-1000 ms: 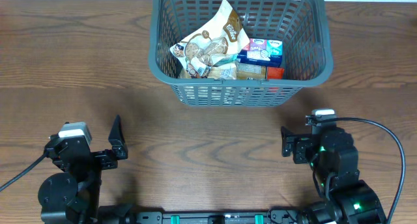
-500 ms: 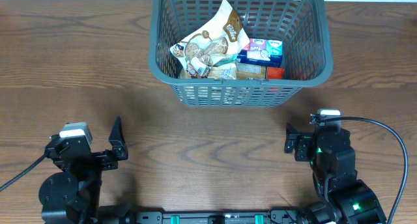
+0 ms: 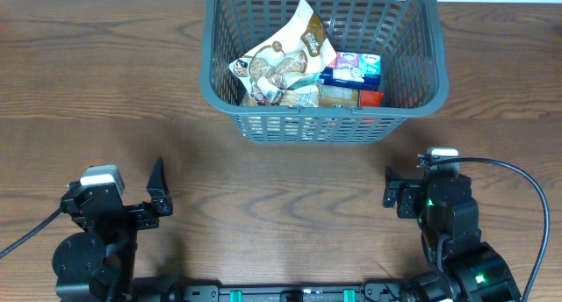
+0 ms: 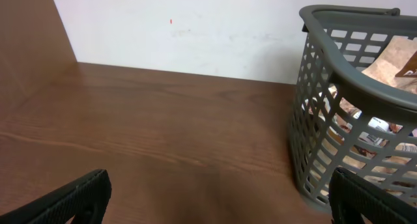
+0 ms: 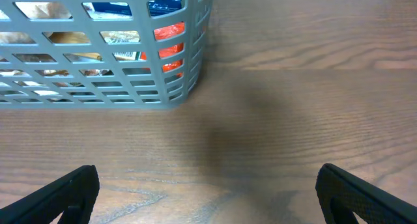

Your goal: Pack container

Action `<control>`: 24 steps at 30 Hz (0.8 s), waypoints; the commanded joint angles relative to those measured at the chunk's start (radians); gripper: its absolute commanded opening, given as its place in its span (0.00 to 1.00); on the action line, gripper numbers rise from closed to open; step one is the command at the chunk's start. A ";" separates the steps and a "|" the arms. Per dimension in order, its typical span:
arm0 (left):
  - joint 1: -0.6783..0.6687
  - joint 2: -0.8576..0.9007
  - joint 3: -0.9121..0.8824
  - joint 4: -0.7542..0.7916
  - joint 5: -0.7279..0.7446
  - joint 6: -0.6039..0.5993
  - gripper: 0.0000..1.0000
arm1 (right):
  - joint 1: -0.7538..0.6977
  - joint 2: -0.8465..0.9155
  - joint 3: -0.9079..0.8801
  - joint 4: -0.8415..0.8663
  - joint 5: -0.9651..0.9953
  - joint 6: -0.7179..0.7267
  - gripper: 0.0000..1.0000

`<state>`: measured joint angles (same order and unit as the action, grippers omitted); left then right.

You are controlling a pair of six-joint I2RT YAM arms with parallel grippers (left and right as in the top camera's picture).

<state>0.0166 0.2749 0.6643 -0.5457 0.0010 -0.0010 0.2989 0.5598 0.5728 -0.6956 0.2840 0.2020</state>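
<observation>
The right pincer has drawn back a touch, wide and empty; left pincer likewise wide; container ahead holds packets; packing looks finished.

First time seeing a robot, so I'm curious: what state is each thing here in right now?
Container: upright on the table, open at the top, partly filled.
Snack bag: inside the container, propped on other packets.
Blue box: inside the container, lying down.
Red packet: inside, in the corner nearest the right gripper.
Left gripper: open, empty.
Right gripper: open, empty.
</observation>
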 commanded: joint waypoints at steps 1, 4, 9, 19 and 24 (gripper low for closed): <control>-0.005 -0.003 -0.004 -0.001 0.007 -0.008 0.99 | -0.020 -0.006 -0.010 -0.016 0.000 0.004 0.99; -0.005 -0.003 -0.004 -0.001 0.007 -0.008 0.98 | -0.093 -0.006 -0.010 -0.022 -0.032 0.022 0.99; -0.005 -0.003 -0.004 -0.001 0.007 -0.008 0.99 | -0.198 -0.016 -0.012 0.041 -0.087 -0.046 0.99; -0.005 -0.003 -0.004 -0.001 0.007 -0.008 0.99 | -0.301 -0.152 -0.143 0.251 -0.136 -0.166 0.99; -0.005 -0.003 -0.004 -0.001 0.007 -0.008 0.99 | -0.324 -0.267 -0.270 0.357 -0.201 -0.166 0.99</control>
<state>0.0166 0.2749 0.6640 -0.5472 0.0010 -0.0010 -0.0086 0.3401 0.3519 -0.3618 0.1360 0.0559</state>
